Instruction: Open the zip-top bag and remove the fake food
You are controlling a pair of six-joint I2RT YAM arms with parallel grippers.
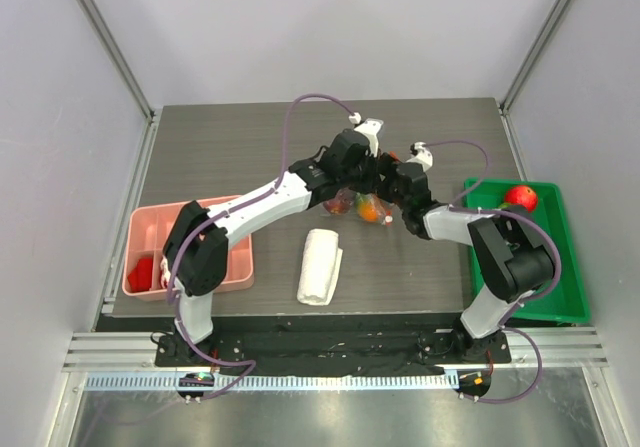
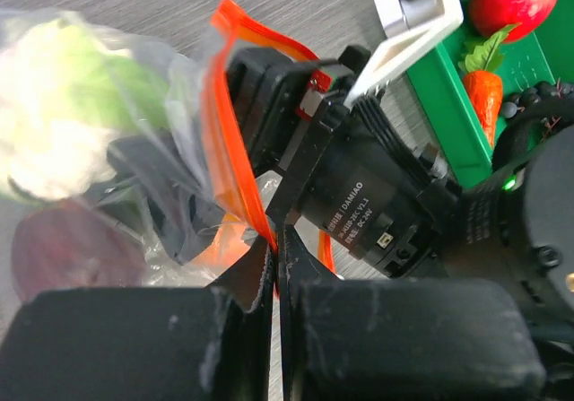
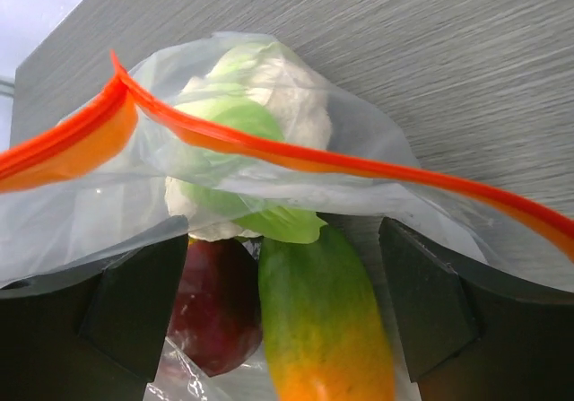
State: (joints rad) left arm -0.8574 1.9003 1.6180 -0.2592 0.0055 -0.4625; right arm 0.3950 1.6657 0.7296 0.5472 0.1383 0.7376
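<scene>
From above, both arms reach in over the middle of the table [image 1: 230, 137] and meet nose to nose. The left gripper [image 1: 348, 182] and the right gripper [image 1: 392, 189] are just beside each other. The zip-top bag [image 1: 350, 205] sits right under them, with the fake food [image 1: 370, 208] showing orange and red through the film. Back toward the arm bases from the grippers lies a folded white cloth [image 1: 320, 265]. Well out on the left gripper's side there's a pink tray [image 1: 140, 229]. Out past the right gripper is a green bin [image 1: 555, 267] with a red fruit [image 1: 520, 197] in its far corner.

Left wrist camera now — the fingers [image 2: 134, 347] are clenched together, and the bag's orange strip [image 2: 229, 159] is pinched right between their tips. The bag bulges off to the left of the grip, with a pale green-and-white piece and a dark purple one inside. The right arm's black wrist crowds in straight ahead, up against the bag's mouth. Beyond it, up and to the right, the bin holds the red fruit and a carrot [image 2: 484, 96].

Right wrist camera — the jaws are spread wide, released, with nothing pinched that I can see. The orange strip arcs across just in front and the mouth gapes. Between the two fingers [image 3: 134, 311] sit a green-to-orange fruit and a dark red one to its left. The white-and-green piece lies beyond them, and all three are inside the bag.
</scene>
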